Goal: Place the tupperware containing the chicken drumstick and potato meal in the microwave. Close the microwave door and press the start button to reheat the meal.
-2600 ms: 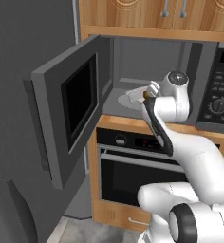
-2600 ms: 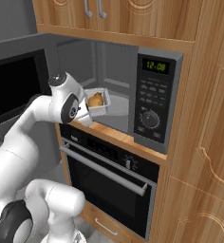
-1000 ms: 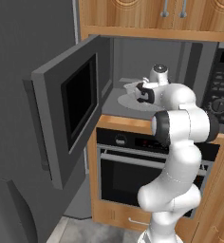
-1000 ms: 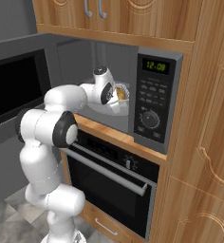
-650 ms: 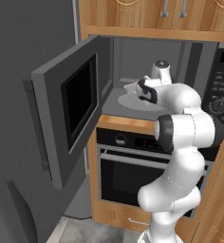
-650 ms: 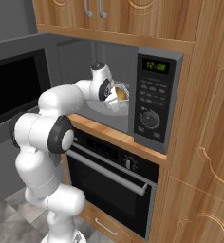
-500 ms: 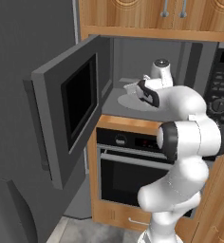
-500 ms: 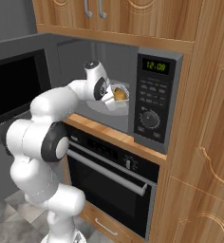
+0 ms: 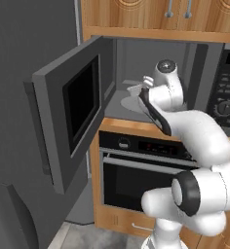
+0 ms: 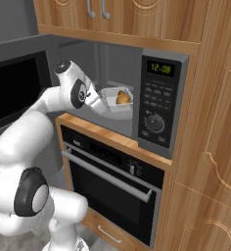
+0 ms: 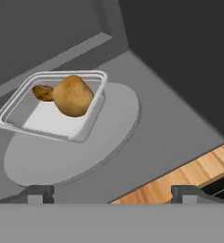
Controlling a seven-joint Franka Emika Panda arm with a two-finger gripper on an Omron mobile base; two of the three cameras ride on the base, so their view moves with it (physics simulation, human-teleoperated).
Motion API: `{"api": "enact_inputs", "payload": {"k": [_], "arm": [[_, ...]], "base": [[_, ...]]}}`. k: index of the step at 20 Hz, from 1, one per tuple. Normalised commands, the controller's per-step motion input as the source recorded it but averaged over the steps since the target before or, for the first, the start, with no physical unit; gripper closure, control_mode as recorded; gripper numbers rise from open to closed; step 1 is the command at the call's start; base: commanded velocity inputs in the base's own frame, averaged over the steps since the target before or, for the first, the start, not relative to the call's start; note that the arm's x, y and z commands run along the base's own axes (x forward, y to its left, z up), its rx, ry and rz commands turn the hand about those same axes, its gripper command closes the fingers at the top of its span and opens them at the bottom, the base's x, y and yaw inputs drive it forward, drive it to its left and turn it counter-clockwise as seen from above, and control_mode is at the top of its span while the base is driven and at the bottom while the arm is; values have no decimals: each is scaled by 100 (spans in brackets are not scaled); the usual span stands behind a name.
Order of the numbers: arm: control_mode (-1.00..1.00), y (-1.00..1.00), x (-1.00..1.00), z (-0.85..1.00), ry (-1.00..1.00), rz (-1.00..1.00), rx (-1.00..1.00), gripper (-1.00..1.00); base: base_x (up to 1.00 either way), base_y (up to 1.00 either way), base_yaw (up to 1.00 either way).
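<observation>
The clear-whitish tupperware [image 11: 52, 107] rests on the round grey turntable [image 11: 111, 126] inside the microwave cavity. It holds a round golden potato [image 11: 73, 95] and a smaller brown drumstick [image 11: 42, 91]. My gripper [image 11: 113, 192] is open, its tips wide apart, a little in front of the container and not touching it. From the right base view the tupperware [image 10: 116, 100] sits just beyond my gripper [image 10: 100, 104]. The hand partly hides the tupperware [image 9: 135, 89] in the left base view. The microwave door [image 9: 70, 114] stands swung open to the left.
The microwave's control panel [image 10: 156, 110] with green display and round knob is right of the cavity. A wooden ledge [image 11: 190, 173] runs along the cavity's front. Below it is a black-glass oven [image 9: 136, 170] with a horizontal handle. Wooden cabinets [image 10: 117, 14] hang above.
The hand carried the tupperware into the cavity, then drew back. The container now sits alone on the turntable with the fingers apart from it.
</observation>
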Motion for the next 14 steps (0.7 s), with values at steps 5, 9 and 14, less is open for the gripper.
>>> {"api": "enact_inputs", "payload": {"k": [5,9,14], "arm": [[-100,29,-100,40,-8,35,-26,-100],[-100,27,-100,41,-12,44,-36,-100],[-100,71,-100,59,-3,41,-55,-100]], "base": [[0,0,0],[0,0,0],[0,0,0]]}}
